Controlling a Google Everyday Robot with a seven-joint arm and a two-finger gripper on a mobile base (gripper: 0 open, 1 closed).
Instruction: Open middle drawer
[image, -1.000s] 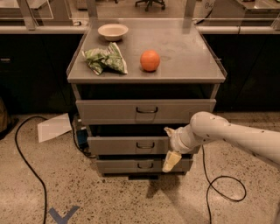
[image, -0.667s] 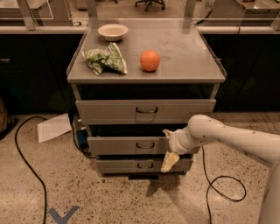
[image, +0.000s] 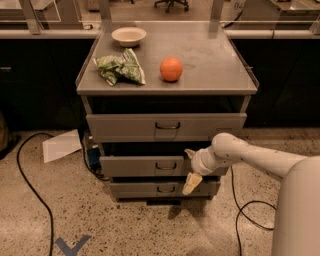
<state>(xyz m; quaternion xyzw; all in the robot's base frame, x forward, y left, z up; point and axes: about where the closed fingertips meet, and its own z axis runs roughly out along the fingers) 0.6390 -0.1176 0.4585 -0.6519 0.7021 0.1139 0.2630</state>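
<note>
Jaws, spread wide and empty, hang under the front edge of the desk (image: 210, 65), just right of the wire handle (image: 165, 165) on the middle drawer (image: 130, 166) (second front down), which they should likely straddle squarely, then pull straight outward.

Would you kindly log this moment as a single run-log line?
task: open middle drawer | gripper: at drawer front, right of handle, jaws open | drawer interior: not visible

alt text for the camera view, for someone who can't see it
The robot's gripper is at the front of the middle drawer of a grey cabinet, just right of its handle. A bowl, a green bag and an orange lie on top.
</note>
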